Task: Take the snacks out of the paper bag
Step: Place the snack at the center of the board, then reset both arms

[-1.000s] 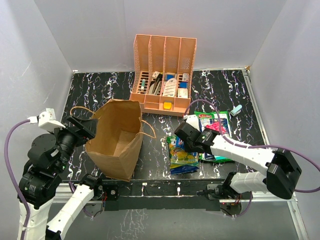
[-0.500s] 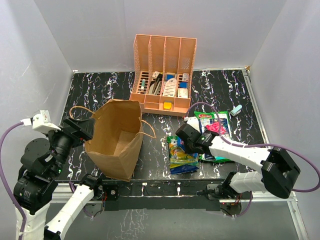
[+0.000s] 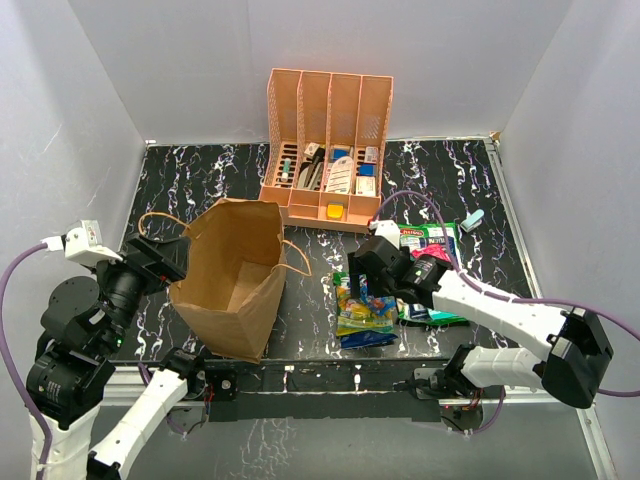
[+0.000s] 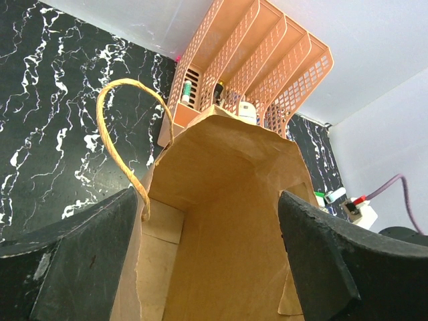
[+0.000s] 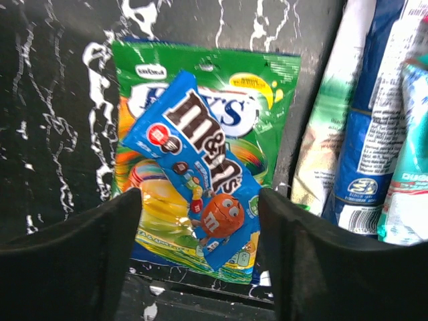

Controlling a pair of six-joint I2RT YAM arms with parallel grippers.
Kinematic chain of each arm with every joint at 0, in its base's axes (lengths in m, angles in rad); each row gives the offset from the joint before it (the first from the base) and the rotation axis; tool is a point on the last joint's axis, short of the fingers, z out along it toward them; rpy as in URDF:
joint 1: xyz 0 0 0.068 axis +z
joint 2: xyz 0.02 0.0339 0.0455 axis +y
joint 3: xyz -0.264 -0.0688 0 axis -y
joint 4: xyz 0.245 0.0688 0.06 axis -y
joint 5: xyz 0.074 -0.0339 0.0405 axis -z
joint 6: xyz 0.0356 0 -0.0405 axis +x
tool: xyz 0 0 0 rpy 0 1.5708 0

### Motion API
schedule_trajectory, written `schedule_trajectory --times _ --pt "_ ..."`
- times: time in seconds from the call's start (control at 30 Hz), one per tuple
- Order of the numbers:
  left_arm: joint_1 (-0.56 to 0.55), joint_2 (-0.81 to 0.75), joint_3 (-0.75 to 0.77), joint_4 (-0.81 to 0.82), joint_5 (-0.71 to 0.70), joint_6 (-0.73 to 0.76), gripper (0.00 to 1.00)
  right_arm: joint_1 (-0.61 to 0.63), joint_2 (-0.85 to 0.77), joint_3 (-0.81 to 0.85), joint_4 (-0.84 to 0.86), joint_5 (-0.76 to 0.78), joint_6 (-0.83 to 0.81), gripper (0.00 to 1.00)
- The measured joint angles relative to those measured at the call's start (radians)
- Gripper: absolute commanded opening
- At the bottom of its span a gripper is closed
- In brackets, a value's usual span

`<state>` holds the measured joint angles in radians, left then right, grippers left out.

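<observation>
Shifted slightly since a moment ago, the right gripper [image 5: 198, 221] hovers with jaws spread and empty over the blue M&M's packet [image 5: 200, 180], which lies on the green candy packet [image 5: 144, 200] beside the paper bag [image 3: 235, 290], so that snack appears delivered; the left gripper [image 4: 207, 214] is spread at the bag's mouth.

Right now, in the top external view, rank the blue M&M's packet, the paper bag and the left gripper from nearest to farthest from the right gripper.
1. blue M&M's packet, just beneath the right gripper.
2. paper bag, to its left, mid-table.
3. left gripper, at the bag's far left side.
</observation>
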<state>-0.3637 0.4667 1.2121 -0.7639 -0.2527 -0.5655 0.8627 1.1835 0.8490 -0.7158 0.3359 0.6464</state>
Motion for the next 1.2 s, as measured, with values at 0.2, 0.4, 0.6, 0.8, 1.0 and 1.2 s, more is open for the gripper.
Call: schedule_trajectory --times 0.2,0.4,0.6,0.8,1.0,1.2 --pt "-0.007 0.000 0.007 0.002 -0.012 0.029 0.87 0.000 -0.023 0.029 0.043 0.056 -0.061 0.98" --pt "-0.056 0.008 0.067 0.008 -0.040 0.110 0.89 0.000 -0.103 0.073 0.114 0.151 -0.146 0.98" --pt "-0.146 0.049 0.212 0.061 -0.066 0.261 0.91 0.000 -0.117 0.367 0.055 0.196 -0.201 0.98" --pt "-0.198 0.091 0.337 0.117 -0.070 0.400 0.92 0.000 -0.290 0.554 0.038 0.134 -0.242 0.98" --pt "-0.209 0.117 0.410 0.208 -0.059 0.489 0.93 0.000 -0.500 0.694 0.064 0.076 -0.274 0.98" --pt "-0.210 0.127 0.454 0.268 -0.034 0.528 0.94 -0.001 -0.560 0.772 0.095 0.067 -0.282 0.98"
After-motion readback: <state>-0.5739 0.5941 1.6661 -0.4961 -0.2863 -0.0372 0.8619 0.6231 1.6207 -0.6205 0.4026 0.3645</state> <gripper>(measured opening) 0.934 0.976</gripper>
